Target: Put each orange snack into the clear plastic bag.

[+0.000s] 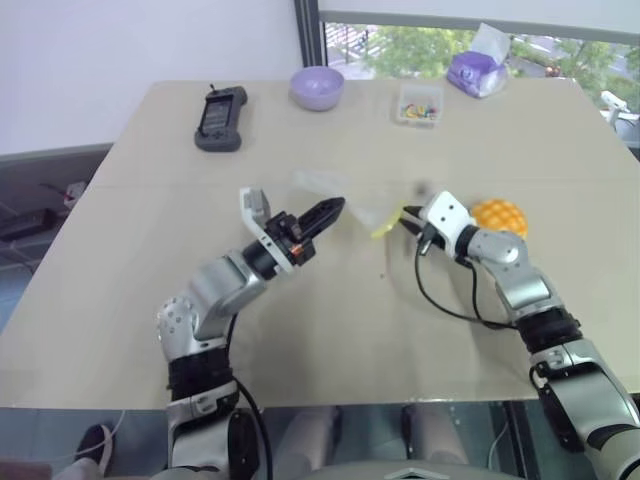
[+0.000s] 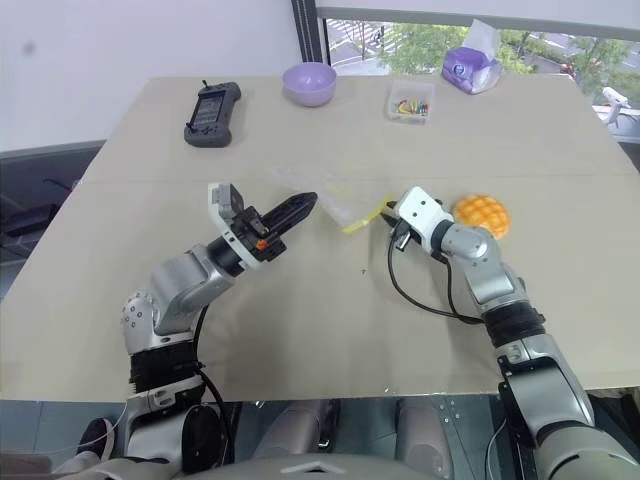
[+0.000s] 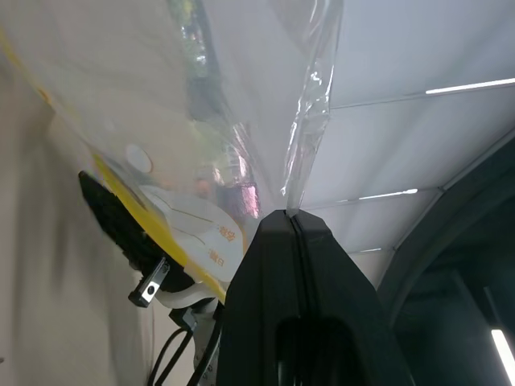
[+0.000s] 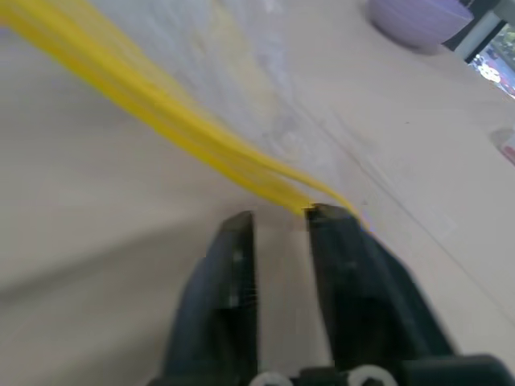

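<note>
1. The left pincer (image 2: 300, 207) is standing clenched on one film edge of the clear plastic bag (image 2: 345, 205), holding it lifted off the desk (image 2: 300, 330). In the left wrist view the film is rising straight out of the closed fingertip seam.

2. The right pincer (image 2: 385, 213) is sitting at the bag's yellow seal strip (image 2: 362, 220). In the right wrist view its fingers are standing slightly apart, with the strip's end lying against one fingertip (image 4: 326, 215) rather than clearly pinched between the two. I judge this pincer released, not yet gripping.

3. The bag is stretching between the two pincers, its long axis running roughly left to right across the robot's front, with the seal strip slanting away from the robot toward the right pincer.

4. The orange snack (image 2: 484, 214) is lying on the desk just beside the right forearm, on its outer side, behind the right pincer's tips and well apart from the left pincer. The right arm is clearly the nearer one.

5. Judgement: the bag's mouth is not yet looking open. The coming move is depending on the right pincer catching the strip edge squarely; a miss is likely to leave the mouth flat.
</note>
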You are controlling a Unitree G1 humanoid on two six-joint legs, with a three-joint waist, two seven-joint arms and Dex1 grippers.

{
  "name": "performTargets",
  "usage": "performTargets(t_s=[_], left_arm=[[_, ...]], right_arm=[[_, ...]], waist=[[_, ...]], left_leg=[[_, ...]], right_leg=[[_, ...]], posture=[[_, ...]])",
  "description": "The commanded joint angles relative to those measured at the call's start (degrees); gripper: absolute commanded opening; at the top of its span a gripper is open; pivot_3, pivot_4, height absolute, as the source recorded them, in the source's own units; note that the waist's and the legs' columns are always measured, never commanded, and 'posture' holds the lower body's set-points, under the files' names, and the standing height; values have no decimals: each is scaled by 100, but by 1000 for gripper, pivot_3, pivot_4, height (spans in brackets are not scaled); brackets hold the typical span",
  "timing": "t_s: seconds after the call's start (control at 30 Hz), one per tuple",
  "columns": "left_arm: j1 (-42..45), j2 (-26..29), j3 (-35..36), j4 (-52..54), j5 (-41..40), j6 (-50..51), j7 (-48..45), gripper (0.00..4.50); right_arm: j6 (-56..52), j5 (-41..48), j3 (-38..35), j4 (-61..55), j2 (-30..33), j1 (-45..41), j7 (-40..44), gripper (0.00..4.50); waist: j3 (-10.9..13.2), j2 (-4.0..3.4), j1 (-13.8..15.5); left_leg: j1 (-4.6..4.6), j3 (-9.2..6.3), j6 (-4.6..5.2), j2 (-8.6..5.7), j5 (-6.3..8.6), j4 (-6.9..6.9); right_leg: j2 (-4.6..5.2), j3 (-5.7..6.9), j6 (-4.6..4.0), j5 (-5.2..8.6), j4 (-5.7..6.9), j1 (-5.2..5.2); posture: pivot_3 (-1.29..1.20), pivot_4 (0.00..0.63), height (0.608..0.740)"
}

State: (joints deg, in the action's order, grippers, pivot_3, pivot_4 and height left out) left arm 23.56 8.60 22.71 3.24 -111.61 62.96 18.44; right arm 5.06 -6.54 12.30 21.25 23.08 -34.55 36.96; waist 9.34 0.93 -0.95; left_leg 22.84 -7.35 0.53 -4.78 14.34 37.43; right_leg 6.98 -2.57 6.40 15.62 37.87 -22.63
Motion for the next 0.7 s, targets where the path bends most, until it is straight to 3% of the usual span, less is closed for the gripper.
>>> performTargets(t_s=[0.03, 0.13, 0.17, 0.5, 0.6, 0.7], left_arm=[[-45, 0, 39, 246, -139, -57, -71, 0], [-65, -17, 32, 281, -139, -77, -75, 0], [-73, -21, 23, 290, -139, -81, -75, 0], [-144, -44, 1, 445, -139, -105, -113, 0], [-174, -31, 0, 481, -139, -115, -116, 0], [-185, -21, 12, 502, -139, -130, -115, 0]], right_arm=[[24, 83, -97, -191, -101, -45, -81, 2777], [-116, 236, -189, -154, -253, -96, -105, 4261], [-143, 245, -210, -116, -292, -135, -144, 4465], [82, 138, -243, 684, -536, -659, -571, 4465], [247, 132, -248, 825, -581, -731, -605, 3554], [299, 139, -241, 903, -594, -740, -579, 2066]], waist=[[0, 0, 0], [0, 0, 0], [0, 0, 1], [0, 0, -5], [0, 0, -9], [0, 0, -11]], left_leg=[[0, 0, 0, 0, 0, 0], [0, 0, 0, 1, 0, 0], [0, 0, 0, 1, 0, 0], [-1, 0, -1, 0, 0, 0], [0, 1, -1, 0, 0, -1], [0, 1, -1, 0, 0, -1]], right_leg=[[0, 0, 0, 0, 0, 0], [0, 0, 0, 0, 0, 0], [0, 0, 0, 0, 0, 0], [-1, -1, -1, 0, 0, 0], [-1, -1, -1, 0, 0, -1], [-1, -1, -1, 0, 0, -1]], posture=[[0, 150, 740], [0, 150, 740], [0, 150, 740], [0, 150, 740], [0, 150, 740], [0, 150, 740]])
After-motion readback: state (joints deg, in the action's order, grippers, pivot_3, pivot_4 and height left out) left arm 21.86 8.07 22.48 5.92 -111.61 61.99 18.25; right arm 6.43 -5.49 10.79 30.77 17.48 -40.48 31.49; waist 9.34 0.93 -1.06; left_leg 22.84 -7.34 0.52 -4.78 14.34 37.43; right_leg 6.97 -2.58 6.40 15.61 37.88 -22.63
